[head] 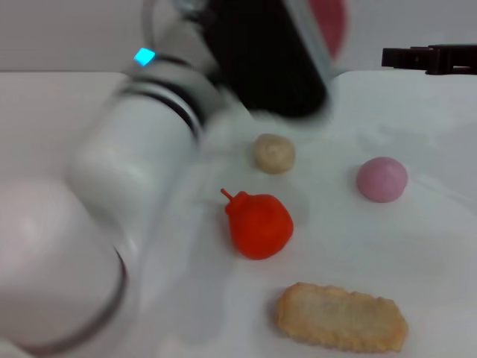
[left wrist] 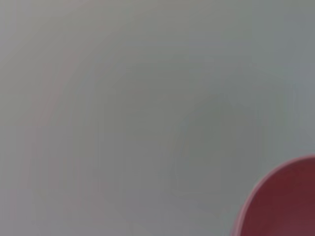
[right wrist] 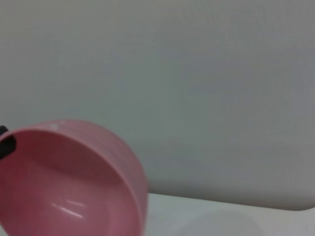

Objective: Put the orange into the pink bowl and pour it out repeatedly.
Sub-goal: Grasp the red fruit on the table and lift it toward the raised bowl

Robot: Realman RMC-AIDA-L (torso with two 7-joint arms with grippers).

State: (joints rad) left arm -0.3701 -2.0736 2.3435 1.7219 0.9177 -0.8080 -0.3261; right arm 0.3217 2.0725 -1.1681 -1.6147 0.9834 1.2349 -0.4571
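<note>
The orange (head: 258,224) lies on the white table near the middle, stem nub pointing to the left, with nothing touching it. The pink bowl (head: 329,22) is held up in the air at the top centre, behind and above the orange, tilted on its side. The right wrist view shows the pink bowl (right wrist: 74,182) empty, its opening turned sideways. Its rim also shows in the left wrist view (left wrist: 283,201). My left arm reaches across the foreground; its black left gripper (head: 298,52) holds the bowl. My right gripper (head: 428,58) is parked at the far right, away from everything.
A small beige lumpy ball (head: 273,153) sits just behind the orange. A dull pink ball (head: 381,179) lies to the right. A long breaded-looking toy (head: 341,317) lies at the front right. My left arm covers the table's left side.
</note>
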